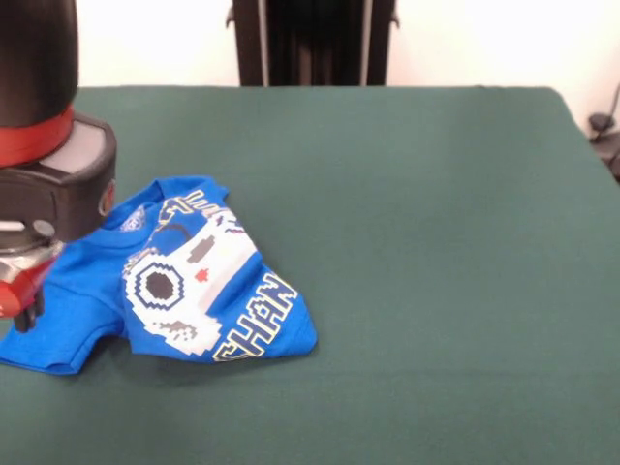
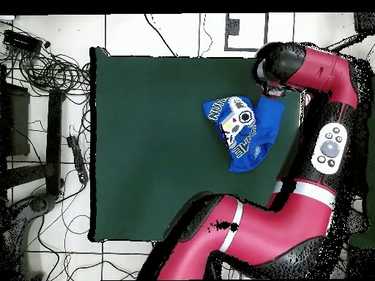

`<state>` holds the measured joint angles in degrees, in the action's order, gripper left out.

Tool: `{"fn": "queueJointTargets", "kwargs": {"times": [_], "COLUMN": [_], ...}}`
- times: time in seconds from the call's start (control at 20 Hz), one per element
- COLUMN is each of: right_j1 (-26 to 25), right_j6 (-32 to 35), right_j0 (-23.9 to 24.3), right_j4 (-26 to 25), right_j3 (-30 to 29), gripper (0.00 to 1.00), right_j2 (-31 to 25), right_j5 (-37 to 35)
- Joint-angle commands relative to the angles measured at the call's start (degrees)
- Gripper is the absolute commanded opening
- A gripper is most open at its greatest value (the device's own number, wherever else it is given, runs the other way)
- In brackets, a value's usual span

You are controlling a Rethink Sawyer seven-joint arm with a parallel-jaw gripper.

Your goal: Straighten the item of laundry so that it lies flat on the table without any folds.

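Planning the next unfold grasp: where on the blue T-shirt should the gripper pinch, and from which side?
Probably the blue T-shirt at its folded lower corner near the lettering, come at from above and drawn toward the bare table. The hem is tucked under there, and that side lies clear of the arm.

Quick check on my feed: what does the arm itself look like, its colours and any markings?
The arm has glossy red shells with white bands at the joints and black sections. A grey oval panel carries round buttons. In the front view the wrist is black with a red ring and grey collar; the pincer parts are red and black.

Lab: robot arm (image 2: 307, 205), floor cables (image 2: 44, 66)
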<state>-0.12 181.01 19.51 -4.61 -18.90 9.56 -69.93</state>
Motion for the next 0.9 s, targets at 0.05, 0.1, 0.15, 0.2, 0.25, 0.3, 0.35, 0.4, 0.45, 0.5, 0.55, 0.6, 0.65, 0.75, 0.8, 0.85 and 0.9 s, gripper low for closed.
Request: {"fn": "queueJointTargets", "kwargs": {"times": [0.05,0.1,0.15,0.2,0.25,0.3,0.35,0.4,0.45,0.5,0.55,0.6,0.65,0.75,0.8,0.85,0.9], "right_j1": [-4.0,-3.8,-3.6,-3.0,-2.8,-2.3,-2.0,-1.4,-0.9,-0.3,0.1,0.5,0.8,1.4,2.1,2.7,3.6], "right_j6": [2.0,2.8,3.5,4.1,4.5,5.0,5.3,5.4,5.5,5.4,5.3,4.9,4.6,4.0,3.4,3.1,2.7], "right_j0": [-4.4,-4.6,-4.9,-5.1,-5.2,-5.5,-5.6,-5.7,-5.7,-5.8,-5.7,-5.5,-5.3,-4.9,-4.7,-4.5,-4.3], "right_j4": [3.4,3.7,4.0,4.1,4.4,4.4,4.5,4.6,4.8,4.8,4.9,4.8,4.8,4.9,4.7,4.7,4.8], "right_j3": [-2.3,-3.4,-4.4,-6.0,-7.0,-8.6,-9.7,-11.2,-12.4,-14.2,-15.4,-17.2,-18.4,-20.5,-22.0,-23.0,-24.4], "gripper": [0.00,0.00,0.00,0.00,0.00,0.00,0.00,0.00,0.00,0.00,0.00,0.00,0.00,0.00,0.00,0.00,0.00], "right_j2": [-5.4,-5.2,-5.0,-4.8,-4.7,-4.4,-4.3,-4.1,-4.1,-3.8,-3.8,-3.8,-3.7,-3.6,-3.5,-3.5,-3.4], "right_j5": [-5.0,-4.3,-3.6,-2.6,-1.9,-0.7,-0.1,0.6,1.2,2.0,2.8,4.7,6.0,8.1,9.5,10.3,10.9]}}
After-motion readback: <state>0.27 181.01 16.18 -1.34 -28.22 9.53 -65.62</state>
